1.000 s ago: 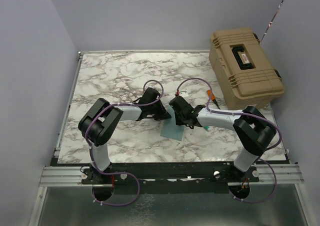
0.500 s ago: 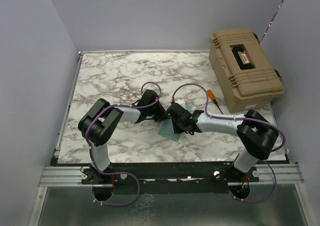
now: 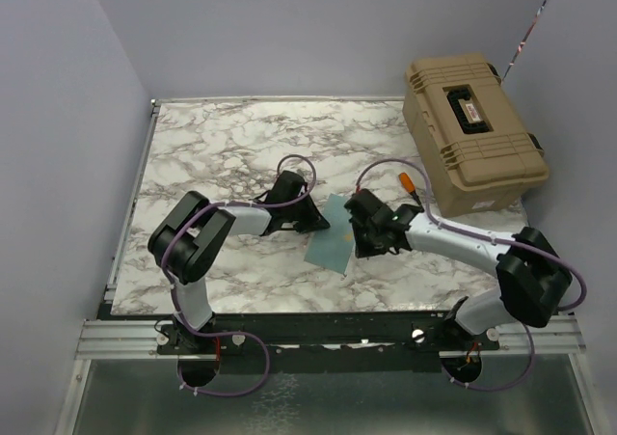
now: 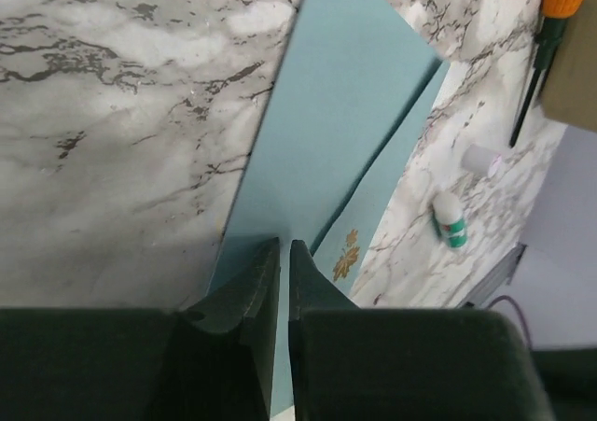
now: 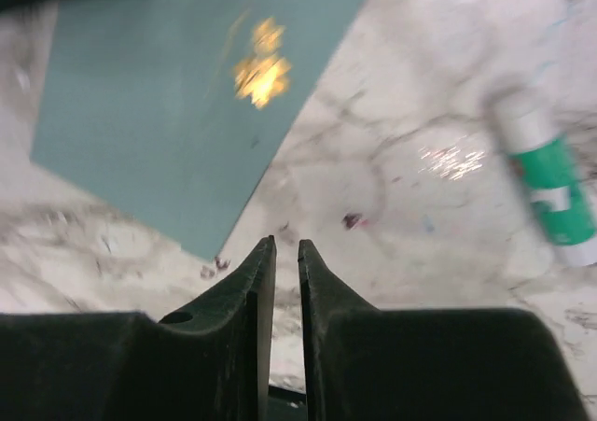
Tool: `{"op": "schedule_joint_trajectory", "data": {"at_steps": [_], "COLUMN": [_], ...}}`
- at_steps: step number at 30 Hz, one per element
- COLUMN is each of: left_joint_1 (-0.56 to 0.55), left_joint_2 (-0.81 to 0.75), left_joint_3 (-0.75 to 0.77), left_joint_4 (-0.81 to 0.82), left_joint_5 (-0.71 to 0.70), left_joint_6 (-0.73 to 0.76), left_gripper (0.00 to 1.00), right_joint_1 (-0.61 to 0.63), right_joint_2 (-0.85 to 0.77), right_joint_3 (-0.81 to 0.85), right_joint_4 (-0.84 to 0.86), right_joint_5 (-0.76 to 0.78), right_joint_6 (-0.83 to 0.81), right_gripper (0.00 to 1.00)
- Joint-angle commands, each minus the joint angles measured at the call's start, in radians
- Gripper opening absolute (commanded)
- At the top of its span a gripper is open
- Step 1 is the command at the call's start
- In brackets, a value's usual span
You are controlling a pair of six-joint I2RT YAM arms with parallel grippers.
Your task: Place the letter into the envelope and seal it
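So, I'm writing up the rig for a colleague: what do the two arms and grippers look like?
Both the left arm and right arm have white links between bulky black joint housings. A thin purple cable loops along each. The left gripper and right gripper are black, each with two fingers tapering to narrow tips. I see no markings.

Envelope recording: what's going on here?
Two arms are working on the teal envelope, lying flat on the marble table. The left gripper is shut with its tips at the envelope's edge; whether it pinches the paper is unclear. The right gripper, nearly closed and empty, hovers over bare marble beside the corner near the gold sticker. No cream letter shows, so it may already be inside.
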Motion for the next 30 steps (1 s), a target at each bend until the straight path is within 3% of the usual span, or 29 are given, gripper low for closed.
{"op": "schedule_joint_trajectory", "data": {"at_steps": [1, 6, 8, 14, 23, 30], "left_joint_1": [-0.017, -0.067, -0.092, -0.167, -0.19, -0.188], "left_joint_2": [-0.086, -0.139, -0.143, -0.116, -0.08, -0.055], "left_joint_3": [-0.013, -0.056, -0.066, -0.096, -0.177, -0.26], "left_joint_4": [-0.131, -0.049, -0.025, 0.026, 0.084, 0.079], "left_joint_5": [-0.016, 0.043, 0.049, 0.034, -0.012, 0.001], "left_joint_6": [0.174, 0.162, 0.15, 0.097, 0.016, -0.033], "left_gripper": [0.16, 0.27, 0.23, 0.0, 0.0, 0.0], "right_joint_1": [-0.185, -0.234, -0.235, -0.238, -0.246, -0.265], "right_joint_2": [-0.02, 0.098, 0.134, 0.207, 0.286, 0.351], "right_joint_3": [0.012, 0.087, 0.106, 0.111, 0.064, 0.074], "right_joint_4": [0.089, 0.181, 0.22, 0.302, 0.404, 0.379], "right_joint_5": [-0.102, -0.2, -0.249, -0.349, -0.427, -0.312], "right_joint_6": [0.028, -0.042, -0.048, -0.031, -0.017, -0.042], "right_gripper": [0.16, 0.11, 0.09, 0.04, 0.01, 0.01]}}
